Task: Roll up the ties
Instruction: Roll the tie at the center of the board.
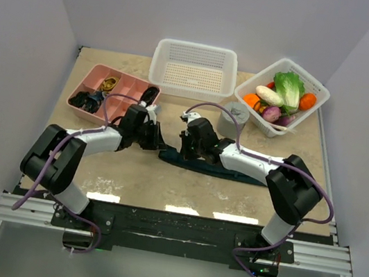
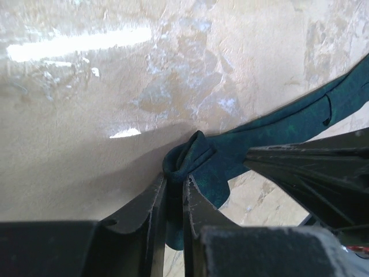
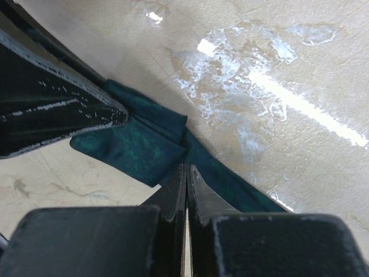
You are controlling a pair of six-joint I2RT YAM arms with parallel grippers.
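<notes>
The dark teal tie (image 1: 235, 173) lies flat on the table, running from the middle out to the right under my right arm. My left gripper (image 1: 155, 139) is at its left end, shut on a folded-over loop of the tie (image 2: 196, 151), which bunches between its fingers (image 2: 151, 202). My right gripper (image 1: 186, 149) stands close beside it, its jaws shut with the tips on the tie (image 3: 132, 147) at a fold. In the right wrist view the band runs off to the lower right. The two grippers (image 2: 176, 182) (image 3: 186, 168) nearly touch.
A pink divided tray (image 1: 87, 85) with small items sits at the back left. An empty white basket (image 1: 158, 71) is at the back centre. A white basket (image 1: 317, 96) of vegetables is at the back right, with a grey cylinder (image 1: 233, 118) in front of it.
</notes>
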